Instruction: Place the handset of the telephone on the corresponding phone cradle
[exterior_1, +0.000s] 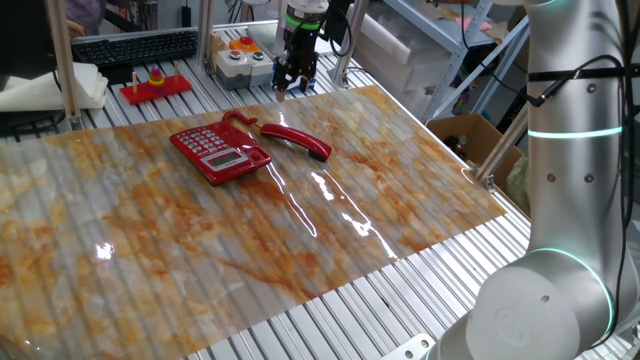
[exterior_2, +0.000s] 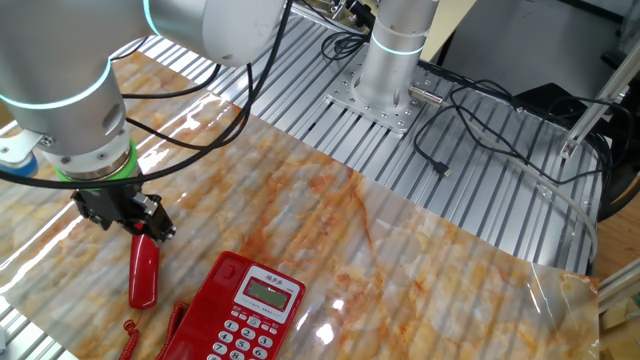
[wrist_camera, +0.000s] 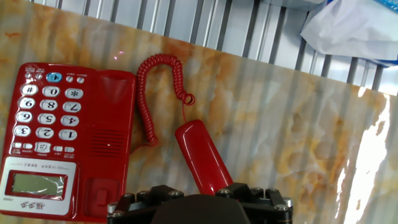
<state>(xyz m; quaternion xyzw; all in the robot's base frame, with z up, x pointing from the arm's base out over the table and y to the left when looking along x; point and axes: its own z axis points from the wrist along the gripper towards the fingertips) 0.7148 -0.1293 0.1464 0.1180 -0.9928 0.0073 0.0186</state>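
The arm (exterior_2: 70, 75) is built of thick, rounded silver-grey segments with glowing cyan rings at the joints and one green ring above the wrist. Black cables run along it. The gripper (exterior_2: 140, 228) is black and blocky, with visible screws.

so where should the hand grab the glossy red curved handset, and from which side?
Grip the slim middle of the glossy red curved handset, coming straight down from above, fingers across its narrow width. It lies flat on the marbled mat beside the red telephone base, long sides exposed; the thick ends and corded end suit a pinch less.
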